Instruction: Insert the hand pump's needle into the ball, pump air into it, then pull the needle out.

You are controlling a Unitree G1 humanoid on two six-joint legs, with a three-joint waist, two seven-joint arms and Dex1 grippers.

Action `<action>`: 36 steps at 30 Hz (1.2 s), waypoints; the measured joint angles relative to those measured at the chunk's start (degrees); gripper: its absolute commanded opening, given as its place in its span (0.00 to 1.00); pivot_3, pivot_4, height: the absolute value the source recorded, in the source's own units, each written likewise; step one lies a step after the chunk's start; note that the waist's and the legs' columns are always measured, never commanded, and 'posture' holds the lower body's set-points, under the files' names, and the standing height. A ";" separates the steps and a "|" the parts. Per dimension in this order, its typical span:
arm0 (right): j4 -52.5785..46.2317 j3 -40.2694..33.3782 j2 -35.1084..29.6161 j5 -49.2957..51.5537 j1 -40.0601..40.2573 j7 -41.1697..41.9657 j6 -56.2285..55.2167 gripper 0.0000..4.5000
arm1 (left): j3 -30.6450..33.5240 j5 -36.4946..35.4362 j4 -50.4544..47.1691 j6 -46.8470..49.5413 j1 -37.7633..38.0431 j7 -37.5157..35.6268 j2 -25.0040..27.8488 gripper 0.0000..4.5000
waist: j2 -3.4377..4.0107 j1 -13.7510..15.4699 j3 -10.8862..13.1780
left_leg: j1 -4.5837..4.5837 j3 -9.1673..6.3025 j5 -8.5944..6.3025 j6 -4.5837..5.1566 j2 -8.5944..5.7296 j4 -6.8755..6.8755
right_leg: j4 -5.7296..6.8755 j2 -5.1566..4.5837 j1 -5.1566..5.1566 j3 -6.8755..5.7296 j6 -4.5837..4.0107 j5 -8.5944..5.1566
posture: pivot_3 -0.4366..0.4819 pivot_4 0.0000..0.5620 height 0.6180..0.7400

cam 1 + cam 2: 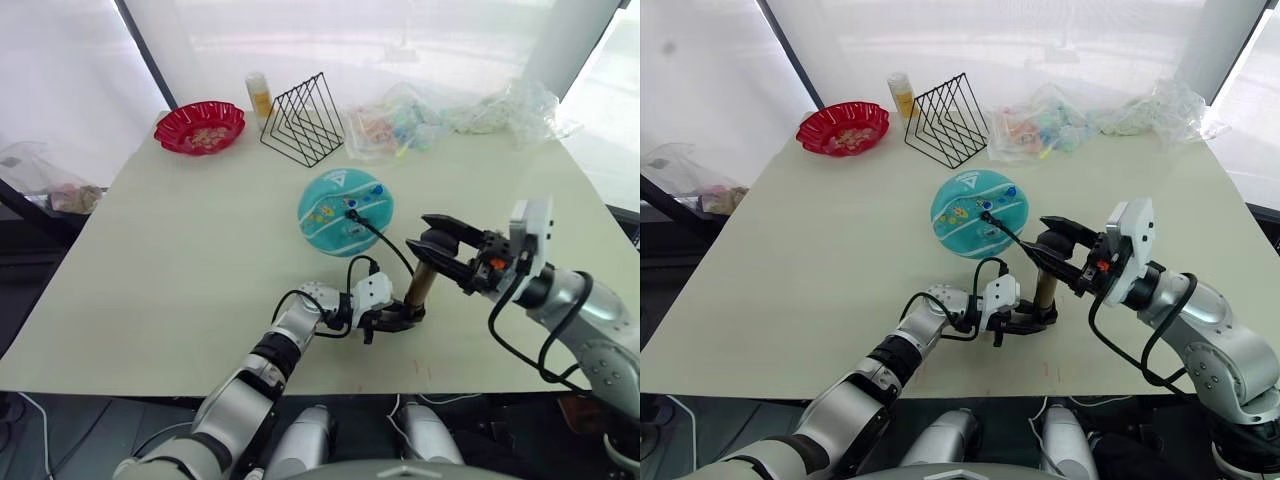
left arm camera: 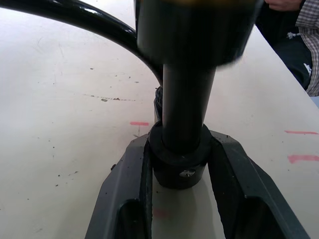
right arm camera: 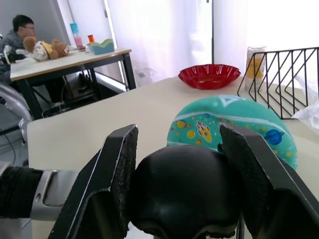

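The teal ball [image 1: 345, 212] lies flattish in the middle of the table. The hand pump [image 1: 418, 285] stands upright near the front edge, its brass barrel showing. Its thin black hose [image 1: 385, 240] arcs to the ball's top, where the needle's black fitting [image 1: 352, 212] sits on the ball; the pin itself is hidden. My left gripper [image 1: 400, 318] is shut on the pump's black base [image 2: 179, 159]. My right gripper [image 1: 437, 248] is shut on the black handle [image 3: 184, 189] at the top of the pump, one finger on each side.
At the back of the table stand a red bowl [image 1: 199, 127], a small bottle [image 1: 259, 97], a black wire rack [image 1: 303, 120] and crumpled plastic bags [image 1: 400, 125]. A person [image 3: 22, 30] sits at another table in the right wrist view.
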 measured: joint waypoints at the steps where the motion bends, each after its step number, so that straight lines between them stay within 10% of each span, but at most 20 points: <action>1: 0.01 -0.67 -1.10 1.63 -1.28 -0.41 0.80 0.47 | 0.00 0.00 0.06 0.00 -0.06 0.02 -0.01 0.25 | 0.00 0.00 0.00 | 0.00 0.00 0.00 0.01 0.00 0.01 | 0.00 -0.01 0.00 0.00 0.00 0.00 | 0.48 0.27 1.00; 19: 1.16 -11.71 -13.03 24.20 -10.93 -7.73 10.07 0.47 | 0.00 0.04 0.79 -0.17 -0.34 0.19 -0.55 0.25 | -0.05 0.17 -0.01 | -0.05 0.01 -0.10 0.17 -0.01 0.05 | -0.05 -0.10 0.02 -0.05 0.02 0.01 | 0.48 0.27 1.00; 36: -4.06 -7.32 -16.59 16.20 0.67 -2.26 7.77 0.47 | -0.59 3.20 5.01 -4.06 -0.93 2.68 -1.03 0.25 | -1.18 0.35 -1.36 | 0.96 -0.08 -0.44 0.69 0.02 0.01 | -0.48 -0.05 1.25 -0.21 0.09 -0.01 | 0.48 0.27 1.00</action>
